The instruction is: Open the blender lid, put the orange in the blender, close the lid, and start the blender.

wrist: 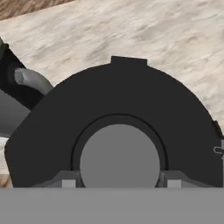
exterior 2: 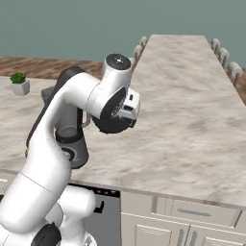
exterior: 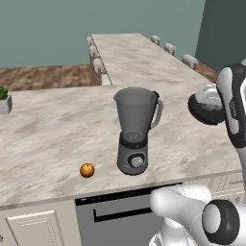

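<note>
The grey blender (exterior: 134, 129) stands on the counter with its smoky jar open at the top; in the right base view its base (exterior 2: 72, 153) shows behind my arm. To the right of the jar, above the counter, my gripper (wrist: 119, 179) is shut on the central knob of the blender lid (wrist: 118, 100), a dark round disc. The lid (exterior: 205, 109) hangs tilted at about the height of the jar's rim, and it also appears under my hand (exterior 2: 113, 124). The orange (exterior: 87, 170) lies on the counter left of the blender's base, near the front edge.
A potted plant (exterior: 4, 98) sits at the counter's far left. A long counter arm (exterior: 139, 57) runs away behind the blender, with stools (exterior: 96, 62) along its sides. A dishwasher front (exterior: 120, 211) is below the counter edge.
</note>
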Robot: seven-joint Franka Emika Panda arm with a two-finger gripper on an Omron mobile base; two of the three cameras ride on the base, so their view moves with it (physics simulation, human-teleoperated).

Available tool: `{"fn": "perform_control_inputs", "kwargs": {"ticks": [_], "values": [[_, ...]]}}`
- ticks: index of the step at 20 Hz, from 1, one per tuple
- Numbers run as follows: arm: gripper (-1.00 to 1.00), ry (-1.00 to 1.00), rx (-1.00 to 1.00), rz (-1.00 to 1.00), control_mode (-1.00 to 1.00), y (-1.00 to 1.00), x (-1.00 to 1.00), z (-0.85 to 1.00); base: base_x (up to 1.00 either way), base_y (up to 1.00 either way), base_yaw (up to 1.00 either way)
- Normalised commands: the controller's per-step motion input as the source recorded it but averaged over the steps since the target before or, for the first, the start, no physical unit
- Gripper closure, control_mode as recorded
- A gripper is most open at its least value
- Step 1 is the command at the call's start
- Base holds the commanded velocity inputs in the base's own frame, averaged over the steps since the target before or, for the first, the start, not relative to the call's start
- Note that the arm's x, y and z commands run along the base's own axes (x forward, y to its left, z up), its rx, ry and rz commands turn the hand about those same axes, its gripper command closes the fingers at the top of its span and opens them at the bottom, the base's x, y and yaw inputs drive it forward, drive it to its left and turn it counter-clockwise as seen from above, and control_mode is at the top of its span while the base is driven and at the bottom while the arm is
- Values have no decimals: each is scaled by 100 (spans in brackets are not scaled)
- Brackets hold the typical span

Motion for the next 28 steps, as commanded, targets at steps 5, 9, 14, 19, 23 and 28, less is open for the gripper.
{"fn": "perform_control_inputs", "kwargs": {"ticks": [5, 9, 14, 19, 23, 28], "values": [[100, 29, 4, -1, -100, -96, 12, -100, 0, 0, 0], [100, 32, -4, -2, -100, -18, 42, -100, 0, 0, 0], [100, 23, -5, 0, -100, 5, 34, -82, 0, 0, 0], [100, 3, -5, 0, -100, 1, 15, -73, 0, 0, 0], [100, -4, -8, -1, -100, 0, 2, -65, 0, 0, 0], [100, -10, -10, -3, -100, 2, 4, -51, 0, 0, 0]]}}
